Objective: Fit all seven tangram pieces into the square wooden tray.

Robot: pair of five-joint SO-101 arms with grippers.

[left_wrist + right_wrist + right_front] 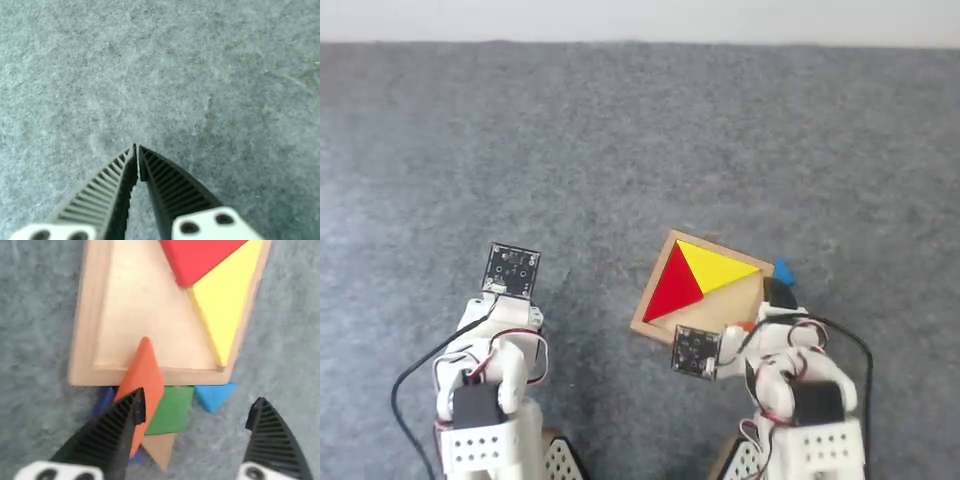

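The square wooden tray (656, 322) lies right of centre on the grey carpet and holds a red triangle (673, 286) and a yellow triangle (716, 267); the same tray (85, 340) has bare floor beside them. My right gripper (197, 407) hovers open over loose pieces just outside its rim. An orange piece (145, 377) leans over the rim, touching one finger (127, 415). Beside it lie a green square (172, 410), a blue triangle (215, 395), a plain wood triangle (160, 450) and a dark blue piece (104, 399). My left gripper (136, 148) is shut and empty above bare carpet.
The left arm (490, 350) stands at the lower left, well apart from the tray. The right arm (790, 380) covers the tray's near right corner. A blue piece (783, 270) peeks out at the tray's right. Open carpet stretches across the far half.
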